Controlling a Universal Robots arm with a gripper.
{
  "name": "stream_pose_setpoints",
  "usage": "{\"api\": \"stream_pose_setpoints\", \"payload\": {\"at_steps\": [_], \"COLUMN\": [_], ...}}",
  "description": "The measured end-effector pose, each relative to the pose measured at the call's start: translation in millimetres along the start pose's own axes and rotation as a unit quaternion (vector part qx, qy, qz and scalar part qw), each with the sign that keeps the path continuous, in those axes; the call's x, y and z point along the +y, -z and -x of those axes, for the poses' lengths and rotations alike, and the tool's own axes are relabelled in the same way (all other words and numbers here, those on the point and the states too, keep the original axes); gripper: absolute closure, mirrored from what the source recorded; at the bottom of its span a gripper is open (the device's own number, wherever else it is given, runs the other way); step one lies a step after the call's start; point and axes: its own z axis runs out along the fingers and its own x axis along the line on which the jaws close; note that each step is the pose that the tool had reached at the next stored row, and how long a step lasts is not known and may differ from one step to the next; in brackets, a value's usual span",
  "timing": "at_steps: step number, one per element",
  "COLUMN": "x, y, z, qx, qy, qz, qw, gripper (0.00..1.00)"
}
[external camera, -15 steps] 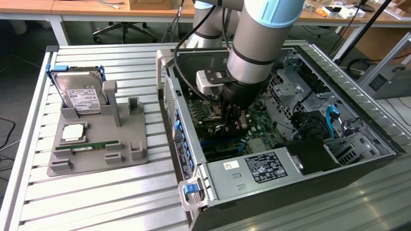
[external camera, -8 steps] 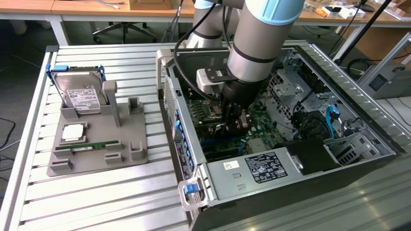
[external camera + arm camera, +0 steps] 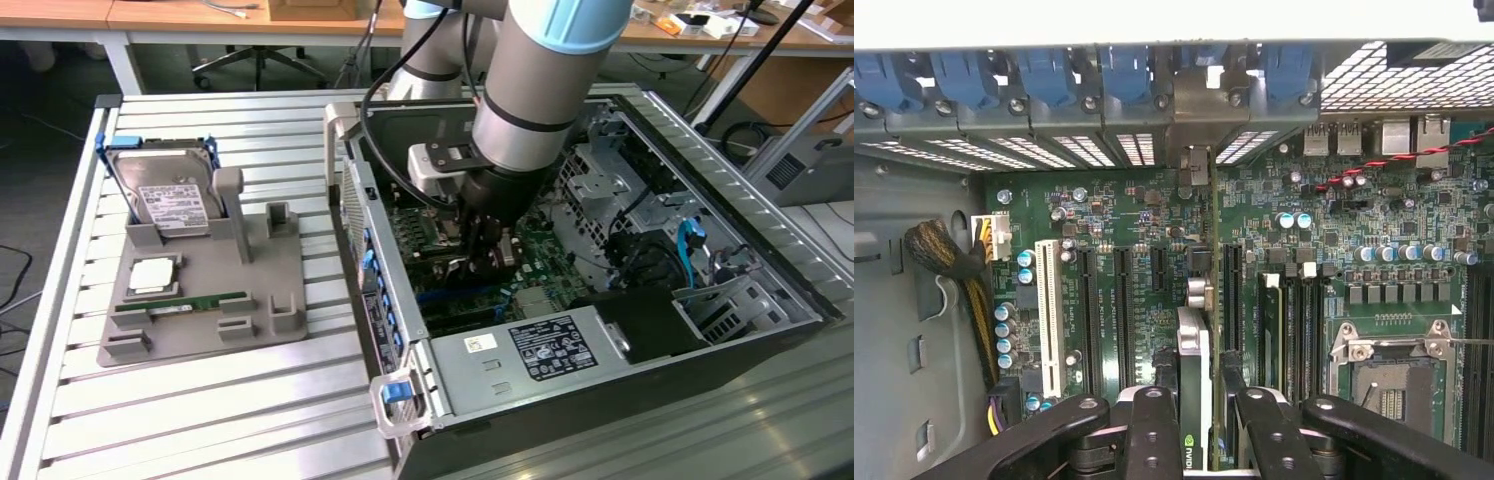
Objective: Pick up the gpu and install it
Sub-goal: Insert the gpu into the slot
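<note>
My gripper (image 3: pixel 483 248) reaches down inside the open computer case (image 3: pixel 400 330), over the green motherboard (image 3: pixel 534 255). In the wrist view the gripper (image 3: pixel 1199 435) is shut on the gpu (image 3: pixel 1194 370). The card shows edge-on, upright, as a thin card with a silver and black edge between the black fingers (image 3: pixel 1154 430). It lines up along a long black expansion slot (image 3: pixel 1232 290) of the motherboard (image 3: pixel 1334 230), and its far end points toward the rear slot openings (image 3: pixel 1194 150). I cannot tell whether the card's edge touches the slot.
On the exterior view's left a grey fixture (image 3: pixel 200 300) holds a silver hard drive (image 3: pixel 167 195), a green memory stick (image 3: pixel 180 302) and a square chip (image 3: pixel 151 275). The case holds a power supply (image 3: pixel 534 350), drive cages (image 3: pixel 607 170) and cables (image 3: pixel 949 260). Blue slot clips (image 3: pixel 1044 75) line the rear wall.
</note>
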Motion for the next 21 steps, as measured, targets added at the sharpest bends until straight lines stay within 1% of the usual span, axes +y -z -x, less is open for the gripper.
{"api": "stream_pose_setpoints", "payload": {"at_steps": [4,5,7,17,21], "x": [0.0,0.0,0.1,0.2,0.3], "y": [-0.1,-0.4,-1.6,-2.2,-5.9], "z": [0.0,0.1,1.0,2.1,2.0], "qx": [0.0001,0.0010,0.0040,0.0041,0.0042], "qy": [0.000,0.000,0.000,0.005,0.005], "qz": [0.0000,0.0000,0.0000,0.0000,0.0001], "qw": [1.0000,1.0000,1.0000,1.0000,1.0000], "gripper": [0.73,0.73,0.73,0.73,0.73]}}
